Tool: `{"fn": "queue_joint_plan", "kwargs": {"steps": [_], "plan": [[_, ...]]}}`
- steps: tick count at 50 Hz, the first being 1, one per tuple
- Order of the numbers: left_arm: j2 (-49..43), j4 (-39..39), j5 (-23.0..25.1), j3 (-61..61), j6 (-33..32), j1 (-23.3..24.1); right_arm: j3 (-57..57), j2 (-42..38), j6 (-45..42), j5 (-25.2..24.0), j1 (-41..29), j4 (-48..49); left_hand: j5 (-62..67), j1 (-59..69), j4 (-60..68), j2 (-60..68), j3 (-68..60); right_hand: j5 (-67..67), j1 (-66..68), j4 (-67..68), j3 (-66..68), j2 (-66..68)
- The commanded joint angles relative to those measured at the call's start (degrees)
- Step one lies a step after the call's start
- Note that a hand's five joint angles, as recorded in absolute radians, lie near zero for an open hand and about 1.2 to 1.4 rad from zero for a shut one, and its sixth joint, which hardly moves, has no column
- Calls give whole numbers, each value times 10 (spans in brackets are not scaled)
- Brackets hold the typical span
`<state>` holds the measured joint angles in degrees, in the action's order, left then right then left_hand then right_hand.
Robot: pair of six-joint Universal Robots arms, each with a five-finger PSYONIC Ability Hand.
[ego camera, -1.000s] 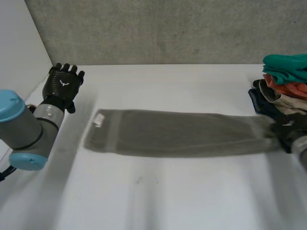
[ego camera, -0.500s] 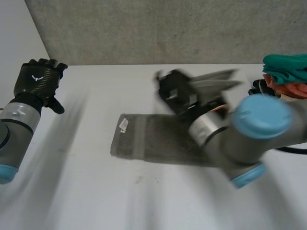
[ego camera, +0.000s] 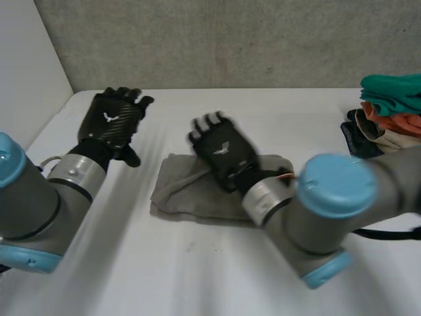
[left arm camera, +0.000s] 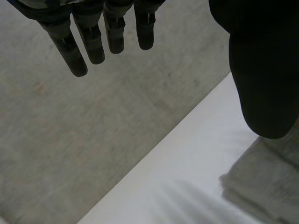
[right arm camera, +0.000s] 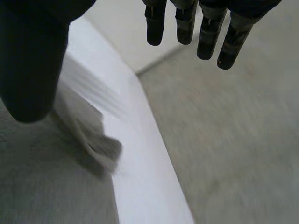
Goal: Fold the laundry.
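A grey cloth [ego camera: 177,192] lies folded over on itself in the middle of the white table [ego camera: 197,276]. My right hand [ego camera: 223,151] hovers above the cloth's far side, open, its fingers straight and holding nothing. In the right wrist view the hand [right arm camera: 187,23] is spread above the cloth [right arm camera: 42,186], which has a loose corner sticking up near the table's edge. My left hand [ego camera: 108,122] is raised to the left of the cloth, open and empty. In the left wrist view the hand [left arm camera: 96,44] has straight fingers, and the cloth's edge [left arm camera: 266,186] lies below its thumb.
A pile of folded clothes [ego camera: 388,112] in green, orange, beige and dark colours sits at the table's far right edge. A grey wall runs behind the table. My right arm [ego camera: 329,217] crosses the table's right half.
My right hand swept from the far right to the left with the cloth's end, folding the long cloth in half, then opened. My left hand came in toward the cloth.
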<state>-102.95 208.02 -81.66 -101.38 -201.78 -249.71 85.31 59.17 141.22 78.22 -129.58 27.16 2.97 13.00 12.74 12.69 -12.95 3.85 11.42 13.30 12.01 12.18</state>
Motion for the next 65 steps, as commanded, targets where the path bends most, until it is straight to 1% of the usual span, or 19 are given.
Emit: {"fn": "queue_joint_plan", "kwargs": {"steps": [1, 6, 8, 19, 22, 23, 26, 27, 29, 33, 38, 44, 48, 54, 56, 59, 60, 63, 65], "plan": [[-55, 2, -3, 27, 7, 62, 65, 59, 176, 18, 93, -104, -11, -11, -8, -8, 10, -39, -14, -33, -20, -22], [-117, 2, -4, 63, 2, 99, 88, 58, 187, 14, 125, -148, -6, -6, -3, -3, 5, -39, -14, -33, -20, -22], [-148, 2, -5, 83, 1, 106, 100, 58, 186, 15, 136, -149, -4, -4, -2, -1, 4, 12, 37, 18, 31, 29], [-279, 0, -49, 190, -12, 107, 109, 33, 180, 22, 141, -145, 1, 1, 3, 4, -1, 161, 185, 166, 179, 177], [-308, 2, -85, 231, -33, 99, 110, 24, 165, 25, 139, -136, 8, 8, 10, 11, -8, 194, 219, 200, 213, 211], [-314, 2, -115, 246, -47, 94, 112, 23, 159, 27, 139, -134, 8, 8, 10, 11, -8, 201, 225, 207, 220, 218], [-315, 5, -164, 254, -65, 77, 118, 22, 136, 35, 138, -122, 6, 6, 8, 9, -6, 246, 271, 252, 265, 263], [-311, 7, -191, 251, -74, 64, 120, 21, 129, 37, 137, -118, 6, 6, 8, 9, -6, 262, 286, 267, 280, 278], [-310, 8, -201, 247, -77, 66, 122, 21, 117, 41, 137, -111, 4, 4, 7, 7, -5, 272, 296, 277, 290, 289], [-281, 6, -179, 200, -77, 79, 123, 6, 95, 49, 137, -97, -1, -1, 2, 2, 0, 352, 377, 358, 371, 369], [-204, 7, -147, 134, -71, 107, 126, 4, 72, 75, 144, -94, -7, -8, -5, -5, 7, 661, 685, 667, 679, 678], [-123, 8, -142, 69, -71, 119, 147, 45, 36, 89, 150, -100, -12, -13, -10, -10, 12, 661, 686, 667, 680, 678], [-76, 6, -142, 43, -70, 116, 163, 79, -71, 93, 187, -119, -16, -16, -14, -13, 16, 661, 686, 667, 680, 678], [-35, 3, -140, 17, -62, 109, 137, 87, -212, 102, 194, -113, -17, -18, -15, -15, 17, 661, 686, 667, 680, 678], [-31, 3, -140, 15, -54, 109, 112, 89, -247, 97, 173, -93, -17, -18, -15, -15, 17, 661, 686, 667, 680, 678], [-26, 3, -140, 15, -33, 110, 85, 86, -255, 83, 110, -70, -17, -18, -15, -15, 17, 661, 686, 667, 680, 678], [-25, 3, -140, 15, -27, 110, 70, 83, -255, 63, 67, -54, -16, -16, -14, -13, 16, 661, 686, 667, 680, 678], [-16, 3, -140, 17, -8, 112, 62, 63, -255, 20, 15, -32, -16, -16, -14, -13, 16, 661, 686, 667, 680, 678], [-10, 3, -141, 18, 2, 112, 64, 20, -256, -28, -25, -25, -16, -16, -14, -13, 16, 661, 686, 667, 680, 678]]}}
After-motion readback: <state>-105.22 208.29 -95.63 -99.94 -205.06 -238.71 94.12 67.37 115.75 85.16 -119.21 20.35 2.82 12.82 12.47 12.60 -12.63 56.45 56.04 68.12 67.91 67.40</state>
